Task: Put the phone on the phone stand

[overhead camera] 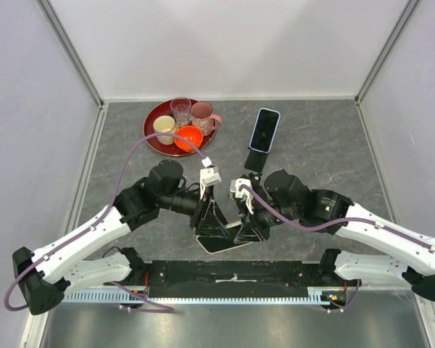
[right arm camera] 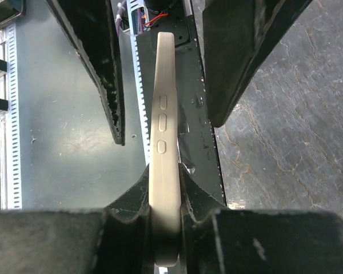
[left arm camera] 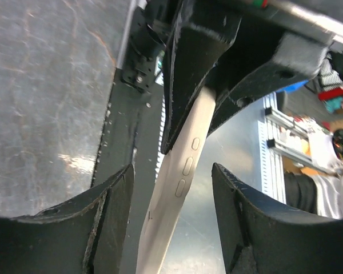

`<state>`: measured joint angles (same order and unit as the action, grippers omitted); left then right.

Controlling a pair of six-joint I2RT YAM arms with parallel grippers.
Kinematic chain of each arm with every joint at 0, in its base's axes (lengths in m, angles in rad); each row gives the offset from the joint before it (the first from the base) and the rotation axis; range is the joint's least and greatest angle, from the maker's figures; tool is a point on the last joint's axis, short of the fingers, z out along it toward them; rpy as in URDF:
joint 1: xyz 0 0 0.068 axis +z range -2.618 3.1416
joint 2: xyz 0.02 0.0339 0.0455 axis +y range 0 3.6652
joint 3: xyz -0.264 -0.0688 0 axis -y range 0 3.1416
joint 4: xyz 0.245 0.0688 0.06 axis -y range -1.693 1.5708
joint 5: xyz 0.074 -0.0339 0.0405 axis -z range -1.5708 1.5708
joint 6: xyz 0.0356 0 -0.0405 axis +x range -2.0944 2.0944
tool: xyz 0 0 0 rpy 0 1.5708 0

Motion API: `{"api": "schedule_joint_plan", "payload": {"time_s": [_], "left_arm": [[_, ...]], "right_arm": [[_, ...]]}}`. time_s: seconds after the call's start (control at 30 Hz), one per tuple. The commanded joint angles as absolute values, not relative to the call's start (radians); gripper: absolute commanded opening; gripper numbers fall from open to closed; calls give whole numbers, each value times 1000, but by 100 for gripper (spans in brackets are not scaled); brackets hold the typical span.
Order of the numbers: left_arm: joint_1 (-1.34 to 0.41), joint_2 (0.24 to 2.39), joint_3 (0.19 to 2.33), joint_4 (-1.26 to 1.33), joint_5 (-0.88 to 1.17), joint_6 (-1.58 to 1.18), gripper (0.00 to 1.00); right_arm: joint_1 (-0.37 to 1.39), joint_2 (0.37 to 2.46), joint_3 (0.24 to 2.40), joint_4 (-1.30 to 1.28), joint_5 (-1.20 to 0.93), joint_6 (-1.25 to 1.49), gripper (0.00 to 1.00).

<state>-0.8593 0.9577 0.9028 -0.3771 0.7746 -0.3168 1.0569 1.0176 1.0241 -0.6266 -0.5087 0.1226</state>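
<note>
Phone (right arm camera: 163, 103) is sitting edge-on between both grippers at the near edge of the counter (overhead camera: 326, 145). We are pinching its beige case in the right gripper's (right arm camera: 164, 197) jaws. We are holding the left gripper's (left arm camera: 172, 174) jaws spread around the phone, not touching it. Phone stand (overhead camera: 257, 161) is sitting farther back, well apart

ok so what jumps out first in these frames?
Both arms meet at the near edge of the table over one beige-cased phone: the right gripper clamps it edge-on, and the left gripper sits open around it. Farther back, a second, dark phone leans at a black stand, beside a red tray of cups.
</note>
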Motion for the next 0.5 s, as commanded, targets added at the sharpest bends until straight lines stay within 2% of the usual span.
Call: {"api": "schedule_joint_plan", "payload": {"time_s": [0.0, 0.13, 0.23, 0.27, 0.43, 0.47], "left_arm": [[-859, 974, 882, -293, 971, -304, 63], [-859, 970, 868, -293, 974, -293, 59], [-859, 959, 861, -302, 976, -288, 45], [-861, 951, 859, -310, 970, -282, 36], [-861, 919, 839, -331, 937, -273, 21], [-861, 914, 835, -330, 936, -276, 7]], "right_arm": [[1058, 996, 1071, -526, -554, 95, 0], [1060, 1003, 1080, -503, -557, 95, 0], [1058, 1003, 1085, -497, -537, 95, 0], [1058, 1002, 1085, -492, -519, 97, 0], [1060, 956, 1045, -430, -489, 118, 0], [1058, 950, 1043, -423, -489, 118, 0]]}}
